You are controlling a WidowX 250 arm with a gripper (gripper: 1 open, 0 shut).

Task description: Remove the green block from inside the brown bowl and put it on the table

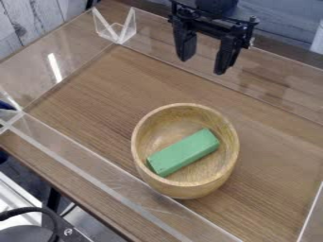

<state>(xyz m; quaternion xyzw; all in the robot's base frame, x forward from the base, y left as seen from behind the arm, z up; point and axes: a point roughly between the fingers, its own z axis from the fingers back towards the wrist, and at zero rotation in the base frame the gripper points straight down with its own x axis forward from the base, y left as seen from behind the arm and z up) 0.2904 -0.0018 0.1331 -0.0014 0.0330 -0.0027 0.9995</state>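
At the far left of the wood-grain worktop (76, 90), a clear acrylic wall (48, 71) runs along the edge. Right of it, nearer the camera, the round light tan wooden bowl (143, 121) holds the green rectangular block (184, 153), which lies inside at a slant, its right end farther from the camera. Beyond the bowl and well apart from the block, the black fingers (206, 64) point down, spread apart with nothing between them.

Shows a brown wood-grain surface (94, 90), bordered by clear walls (66, 149) catching pale light. Beyond the surface's upper-left edge, shows a mottled blue-grey area (36, 24); outside its lower-left edge, a dark area (18, 180).
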